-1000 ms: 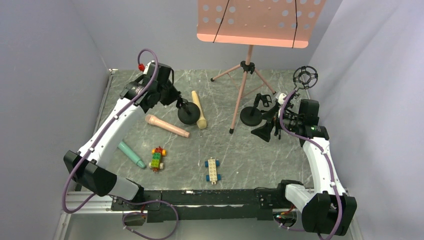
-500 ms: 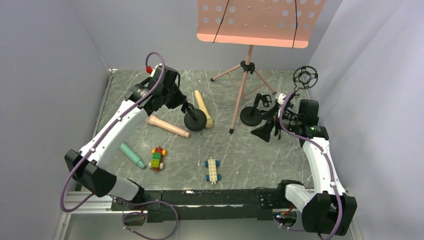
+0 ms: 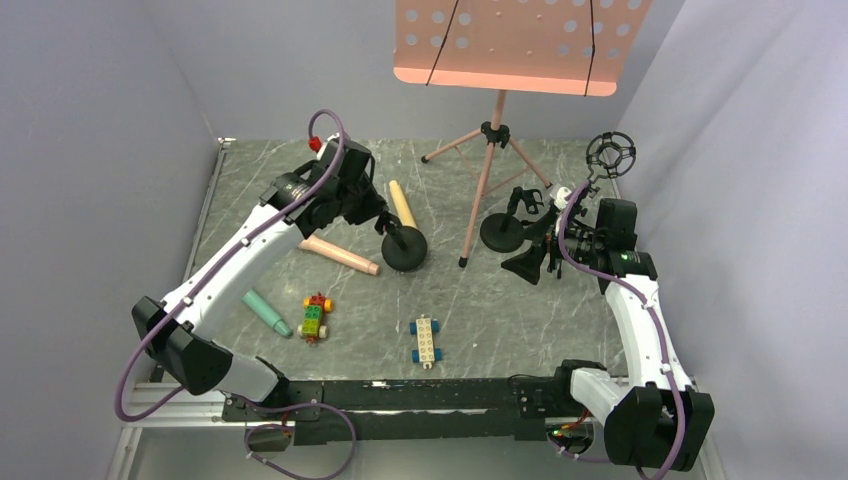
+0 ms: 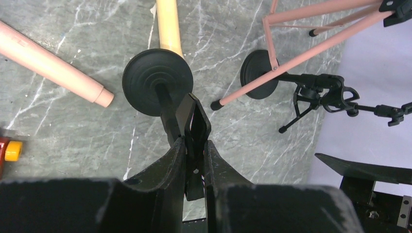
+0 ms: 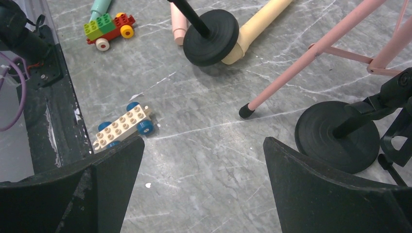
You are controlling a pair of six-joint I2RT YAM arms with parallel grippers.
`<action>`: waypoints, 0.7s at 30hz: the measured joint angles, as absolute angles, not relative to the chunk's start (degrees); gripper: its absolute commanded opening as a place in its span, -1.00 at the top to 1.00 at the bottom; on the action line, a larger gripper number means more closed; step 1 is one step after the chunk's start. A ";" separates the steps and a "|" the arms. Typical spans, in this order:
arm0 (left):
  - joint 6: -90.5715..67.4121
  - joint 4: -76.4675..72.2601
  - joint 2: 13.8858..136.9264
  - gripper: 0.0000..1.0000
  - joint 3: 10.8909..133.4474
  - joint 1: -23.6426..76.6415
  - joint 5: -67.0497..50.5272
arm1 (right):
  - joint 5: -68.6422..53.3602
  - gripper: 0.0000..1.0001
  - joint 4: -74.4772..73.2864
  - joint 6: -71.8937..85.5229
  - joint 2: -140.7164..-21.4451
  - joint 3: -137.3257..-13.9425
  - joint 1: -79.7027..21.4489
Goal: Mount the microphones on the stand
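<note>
Pinching the black stand [image 4: 157, 81], the left gripper [image 4: 193, 144] has dragged it toward the worktop's [image 3: 500, 320] centre, perhaps against the yellow microphone [image 4: 167, 24]; nothing clipped.

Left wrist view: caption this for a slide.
Left hand shut on the clip of a black round-based microphone stand, with a pale yellow toy microphone and a pink toy microphone nearby.

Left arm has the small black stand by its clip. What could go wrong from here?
1. The left gripper pinches only the clip at the top of the black mic stand; the round base could swing it or slip loose.
2. That base overlaps the pale yellow microphone; set down there, the stand might sit tilted or roll the microphone away.
</note>
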State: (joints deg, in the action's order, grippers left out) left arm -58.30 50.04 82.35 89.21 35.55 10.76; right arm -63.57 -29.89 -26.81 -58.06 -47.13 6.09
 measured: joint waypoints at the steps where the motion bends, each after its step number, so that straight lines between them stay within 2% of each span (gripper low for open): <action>1: -58.39 50.02 82.35 0.96 89.21 35.99 10.76 | -63.57 -1.00 -29.89 -26.81 -58.06 -47.13 6.04; 21: -59.88 48.10 86.06 0.95 89.49 42.37 10.87 | -63.53 -1.00 -29.89 -26.83 -58.06 -47.13 5.45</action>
